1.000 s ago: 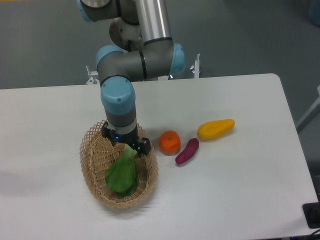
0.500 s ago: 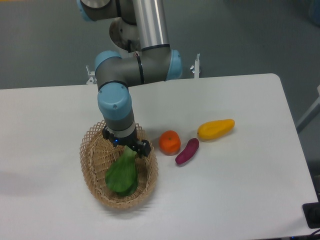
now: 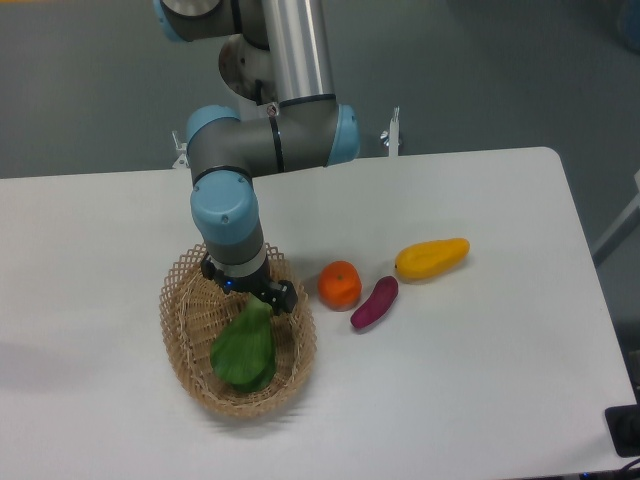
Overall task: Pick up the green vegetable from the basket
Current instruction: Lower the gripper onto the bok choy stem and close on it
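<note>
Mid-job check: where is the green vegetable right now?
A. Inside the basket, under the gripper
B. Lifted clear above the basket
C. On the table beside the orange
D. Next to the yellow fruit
A: the green vegetable lies inside the basket, its leaves against the weave, with the gripper down at its pale stem end; the orange sits on the table outside the rim.

claw shifted slightly left over basket, green vegetable nudged left
</note>
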